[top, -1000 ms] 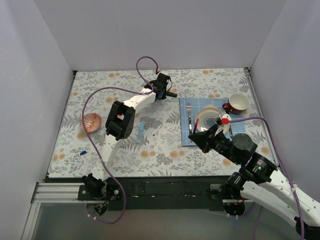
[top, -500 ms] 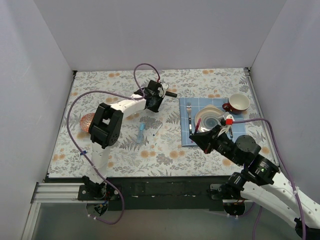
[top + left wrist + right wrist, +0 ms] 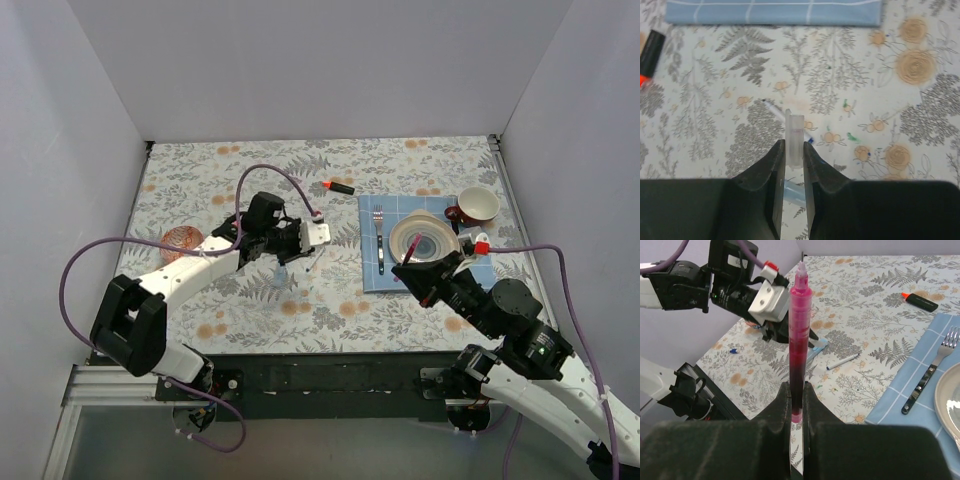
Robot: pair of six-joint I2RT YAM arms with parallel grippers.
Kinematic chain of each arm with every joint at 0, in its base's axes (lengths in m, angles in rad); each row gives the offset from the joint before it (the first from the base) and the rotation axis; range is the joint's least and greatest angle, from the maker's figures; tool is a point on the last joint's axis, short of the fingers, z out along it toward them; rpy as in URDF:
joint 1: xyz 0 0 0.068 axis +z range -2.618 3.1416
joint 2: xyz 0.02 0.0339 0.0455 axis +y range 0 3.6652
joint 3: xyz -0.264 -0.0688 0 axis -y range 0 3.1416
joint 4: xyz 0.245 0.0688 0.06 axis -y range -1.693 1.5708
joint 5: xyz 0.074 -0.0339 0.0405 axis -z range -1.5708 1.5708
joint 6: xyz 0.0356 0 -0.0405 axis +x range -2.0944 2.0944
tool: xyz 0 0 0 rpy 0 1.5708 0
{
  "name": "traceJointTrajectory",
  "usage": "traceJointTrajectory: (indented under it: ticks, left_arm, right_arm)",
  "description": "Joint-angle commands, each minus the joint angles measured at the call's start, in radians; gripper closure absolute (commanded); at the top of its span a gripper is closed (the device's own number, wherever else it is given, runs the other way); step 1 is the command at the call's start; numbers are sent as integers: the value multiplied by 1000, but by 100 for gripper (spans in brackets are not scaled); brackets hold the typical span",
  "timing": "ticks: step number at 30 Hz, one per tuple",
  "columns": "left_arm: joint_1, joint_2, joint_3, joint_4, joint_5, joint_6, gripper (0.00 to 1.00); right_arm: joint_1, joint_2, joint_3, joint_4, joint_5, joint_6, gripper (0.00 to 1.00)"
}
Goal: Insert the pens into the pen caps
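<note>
Roughly a quarter of the job looks done to us. On the bench [image 3: 200, 190], the thick black marker [image 3: 340, 187] lies at the far side with an orange-red cap [image 3: 905, 295] seemingly seated on its end, so we count that one finished. The chunky light-blue marker [image 3: 283, 270] lies on the cloth under the left hand [image 3: 794, 146], not yet capped as far as we can see. That hand holds a pale translucent tube [image 3: 795, 127], which we take for the light-blue cap, though we cannot be sure. The right hand [image 3: 796, 387] pinches the maroon-red pen [image 3: 797, 330] upright by its lower end, tip bare. The thin white pen [image 3: 842, 361] lies loose just beyond the left hand, also bare. A dark blue cap [image 3: 732, 352] sits well apart, near the bench's left edge. We see no maroon cap.

As for make, the bench wears a matt floral cloth. The black marker is opaque and stout, and the light-blue one looks like pale plastic. The maroon-red pen is a clear round barrel showing pink ink, darker toward the bottom. The white pen is a slim stick with a dark tip. The tube is smooth, round and thin-walled.
</note>
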Motion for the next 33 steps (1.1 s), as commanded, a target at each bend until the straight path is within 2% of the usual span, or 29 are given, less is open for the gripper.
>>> traceJointTrajectory:
  ticks: [1, 10, 13, 14, 15, 17, 21, 23, 28, 30, 33]
  left_arm:
    - [-47, -50, -71, -117, 161, 242, 100]
    - [-101, -121, -259, -60, 112, 275, 100]
    - [-112, -115, -287, -42, 118, 269, 100]
    - [-118, -109, -290, -36, 80, 267, 99]
    - [-132, -90, -293, -37, 58, 254, 93]
    - [-141, -73, -280, -62, 27, 250, 88]
    - [-147, -64, -267, -72, 52, 244, 82]
    - [-150, -63, -272, -74, 41, 235, 73]
    - [-153, -86, -290, -74, 23, 204, 69]
    - [-153, -110, -290, -65, 13, 186, 63]
    - [-153, -159, -286, -17, -55, 91, 59]
  right_arm:
    - [-3, -13, 28, 30, 15, 15, 99]
    - [-3, -16, -1, 56, 12, 45, 99]
    - [-3, 2, 10, 53, 6, 47, 99]
    - [-2, 5, 11, 53, 4, 47, 99]
    - [-3, 5, 10, 53, 4, 47, 99]
    - [-2, 0, 5, 58, 4, 53, 99]
    - [-2, -7, 7, 56, 6, 53, 99]
    - [-2, -7, 14, 47, 7, 51, 99]
    - [-2, -29, 20, 32, 12, 51, 99]
    - [-3, -44, 20, 22, 18, 53, 99]
    - [-2, -55, 23, 12, 22, 56, 99]
